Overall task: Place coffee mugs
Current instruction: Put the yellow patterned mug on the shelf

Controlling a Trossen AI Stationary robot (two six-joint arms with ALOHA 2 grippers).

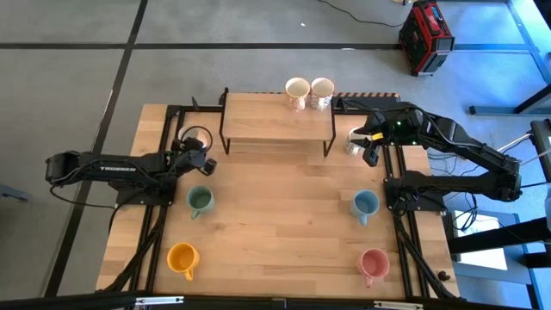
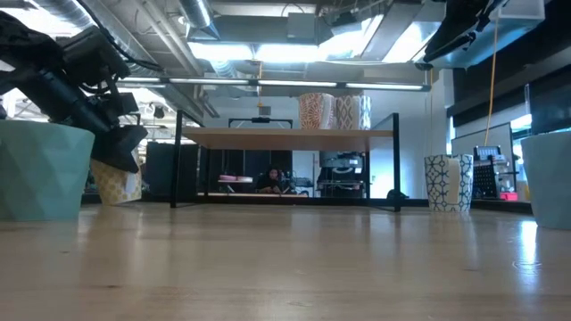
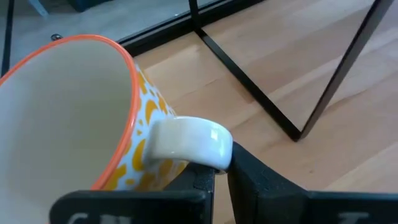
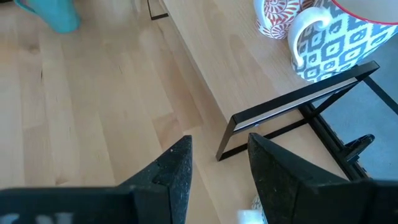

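Observation:
My left gripper [image 1: 196, 153] is at the table's left, beside the rack's left leg, shut on a white mug with yellow pattern and orange rim [image 3: 81, 112], also seen in the low view [image 2: 116, 183]. My right gripper [image 4: 219, 165] is open and hangs raised by the rack's right end [image 1: 368, 142], over a blue-patterned white mug [image 2: 446, 183] that stands on its base on the table. Two more patterned mugs [image 1: 297, 93] [image 1: 322, 93] stand on the rack's top. The green [image 1: 200, 202], orange [image 1: 182, 258], light blue [image 1: 364, 205] and pink [image 1: 373, 265] mugs stand on the table. My left gripper holds the yellow-patterned mug by its white side handle [image 3: 186, 143], pinched between the two fingers [image 3: 255, 177]. The mug is tilted, its mouth turned back toward the wrist, and it hangs low over the table; whether its base touches the wood I cannot tell.
A low wooden rack on thin black legs [image 1: 275, 120] stands at the table's far middle. Black frame rails run along both table sides. Bare wood lies in the table's middle [image 1: 284, 215]. A red case [image 1: 426, 34] sits on the floor beyond.

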